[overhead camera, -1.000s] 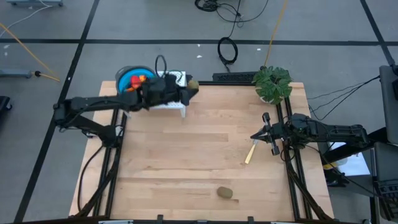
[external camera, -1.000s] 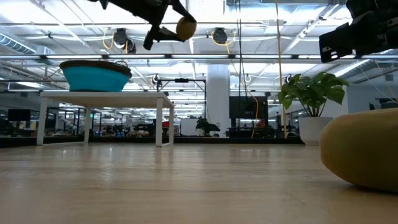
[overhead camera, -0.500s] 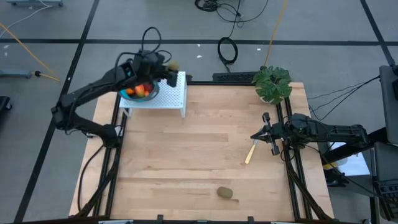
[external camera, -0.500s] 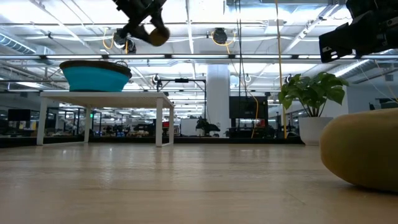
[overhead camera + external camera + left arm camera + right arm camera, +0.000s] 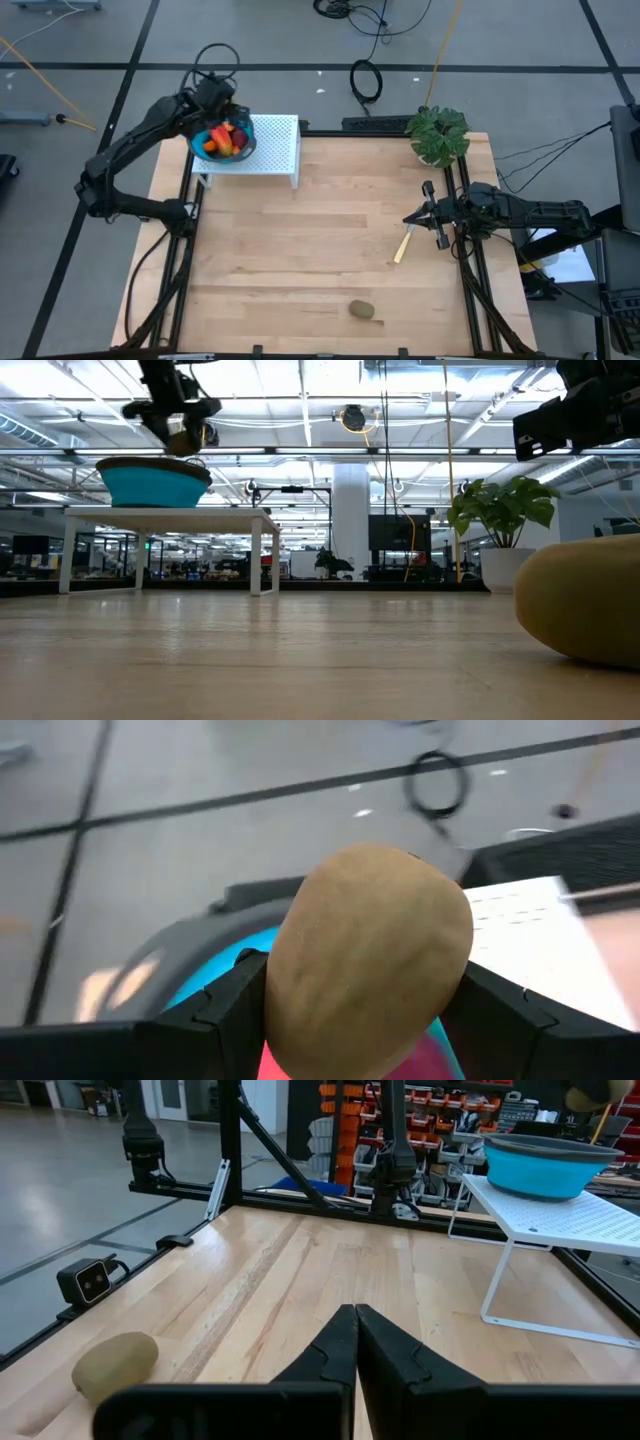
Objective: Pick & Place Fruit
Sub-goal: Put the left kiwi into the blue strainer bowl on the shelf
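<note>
**A:** So where's your left gripper (image 5: 365, 1010) at right now? Can't quite follow it.

**B:** You've got it up over the blue bowl (image 5: 203, 152), which sits on the little white stand (image 5: 275, 145) at the far left corner of the desk (image 5: 320, 240). It's pinching a brown kiwi (image 5: 368, 958), one finger on each side, fruit bulging out past the tips. From table height the kiwi (image 5: 183, 442) hangs just above the bowl's rim, not touching it. My guess is you're holding it high so it clears the rim and the pile already in there.

**A:** What's in the bowl?

**B:** Red and orange fruit (image 5: 224, 140), heaped toward the middle. Individual pieces are too small to sort out.

**A:** And the rest?

**B:** A second kiwi (image 5: 362, 310) is still lying on the desk, well away from the bowl, near the front edge. Your right gripper (image 5: 428, 215) is parked over by the plant (image 5: 438, 134) side, fingers pressed together, carrying nothing. A pale yellow stick (image 5: 403, 245) lies just beside it.

**A:** Next step?

**B:** Probably just let the kiwi drop where there's room in the bowl, so it doesn't roll off the heap.
</note>
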You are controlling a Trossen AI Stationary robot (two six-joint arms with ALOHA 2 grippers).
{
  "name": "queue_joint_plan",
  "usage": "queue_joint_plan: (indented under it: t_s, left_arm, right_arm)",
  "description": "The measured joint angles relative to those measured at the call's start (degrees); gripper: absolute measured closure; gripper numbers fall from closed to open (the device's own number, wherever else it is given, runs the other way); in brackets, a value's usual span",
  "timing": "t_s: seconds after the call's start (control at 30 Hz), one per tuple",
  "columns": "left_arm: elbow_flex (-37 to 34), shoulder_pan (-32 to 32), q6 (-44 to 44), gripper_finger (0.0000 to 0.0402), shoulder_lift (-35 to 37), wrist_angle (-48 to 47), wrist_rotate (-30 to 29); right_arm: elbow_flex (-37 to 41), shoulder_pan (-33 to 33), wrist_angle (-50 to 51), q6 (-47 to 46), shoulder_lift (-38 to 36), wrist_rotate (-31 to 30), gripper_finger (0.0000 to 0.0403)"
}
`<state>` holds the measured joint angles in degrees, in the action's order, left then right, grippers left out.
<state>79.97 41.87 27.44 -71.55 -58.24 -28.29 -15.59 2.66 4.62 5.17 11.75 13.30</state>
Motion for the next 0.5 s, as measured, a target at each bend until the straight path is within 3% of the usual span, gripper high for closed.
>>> queue_joint_plan:
  t_s: [0.33,0.5]
  left_arm:
    - [-0.03,2.97,11.95,0.0156,3.52,-17.17,-3.85]
    - [-0.03,2.95,14.75,0.0156,3.46,-20.05,-4.61]
  right_arm:
    - [0.00,0.00,0.00,0.02,-0.01,-0.04,0.0403]
    - [0.00,0.00,-0.02,0.02,0.00,-0.09,0.0403]
